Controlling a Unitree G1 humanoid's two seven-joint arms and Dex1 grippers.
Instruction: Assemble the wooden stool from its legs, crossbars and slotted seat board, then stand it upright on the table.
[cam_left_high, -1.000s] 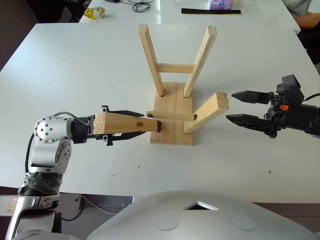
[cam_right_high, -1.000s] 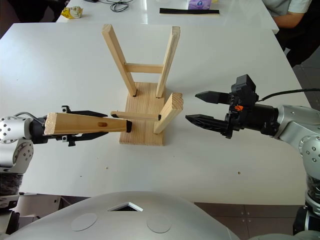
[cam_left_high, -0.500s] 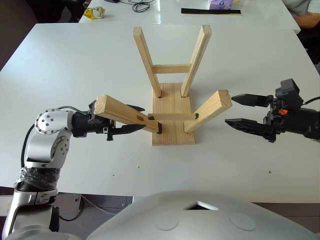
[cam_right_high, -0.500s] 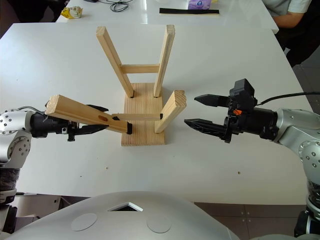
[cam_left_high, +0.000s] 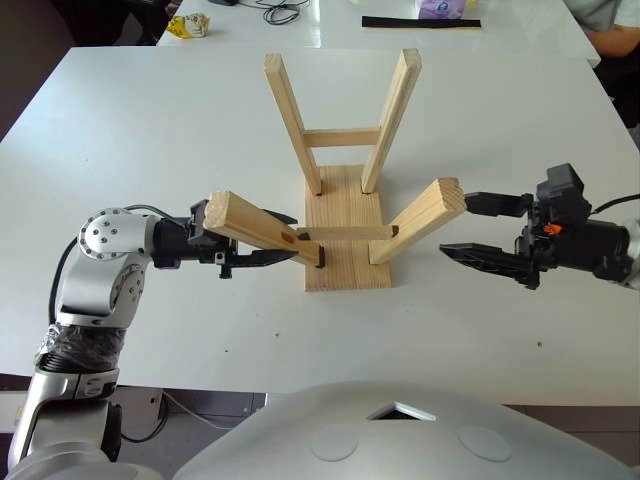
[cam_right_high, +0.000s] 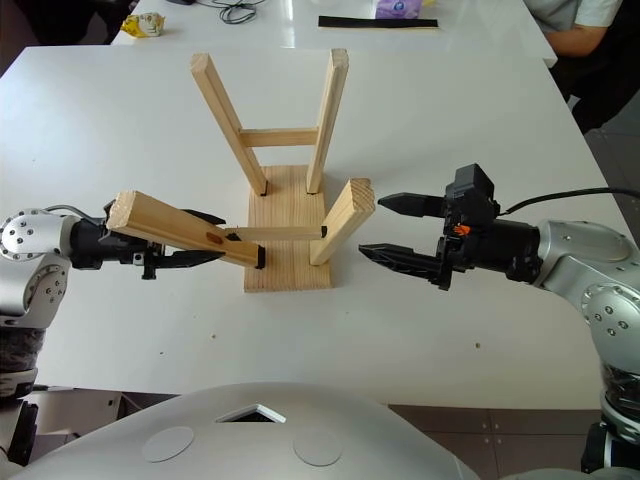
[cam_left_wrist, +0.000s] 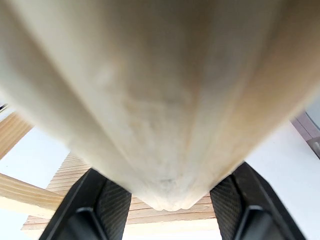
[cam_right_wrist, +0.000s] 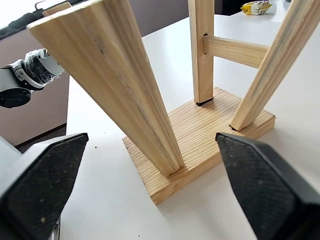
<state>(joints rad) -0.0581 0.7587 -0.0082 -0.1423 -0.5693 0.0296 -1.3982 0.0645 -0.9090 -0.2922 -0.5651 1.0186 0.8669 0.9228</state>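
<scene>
The slotted seat board (cam_left_high: 347, 268) lies flat on the white table. Two far legs (cam_left_high: 291, 122) stand up from it, joined by a crossbar (cam_left_high: 345, 137). My left gripper (cam_left_high: 288, 236) is shut on the near left leg (cam_left_high: 250, 222), which slants up and outward from the board; the leg (cam_left_wrist: 160, 100) sits between the fingers (cam_left_wrist: 100, 205). A second crossbar (cam_left_high: 345, 232), not yet in that leg's slot, sits in the near right leg (cam_left_high: 418, 220), which leans right. My right gripper (cam_left_high: 455, 225) is open just right of that leg's top end, not touching it. The leg (cam_right_wrist: 120, 85) shows close in the right wrist view.
The white table (cam_left_high: 150, 130) has free room on both sides of the board. Behind it a second table carries a yellow packet (cam_left_high: 190, 25), cables and a black strip (cam_left_high: 420, 22).
My left gripper has tilted the near left leg's outer end upward and pushed toward the board; the stool turned slightly. My right gripper moved a little closer to the leaning leg.
</scene>
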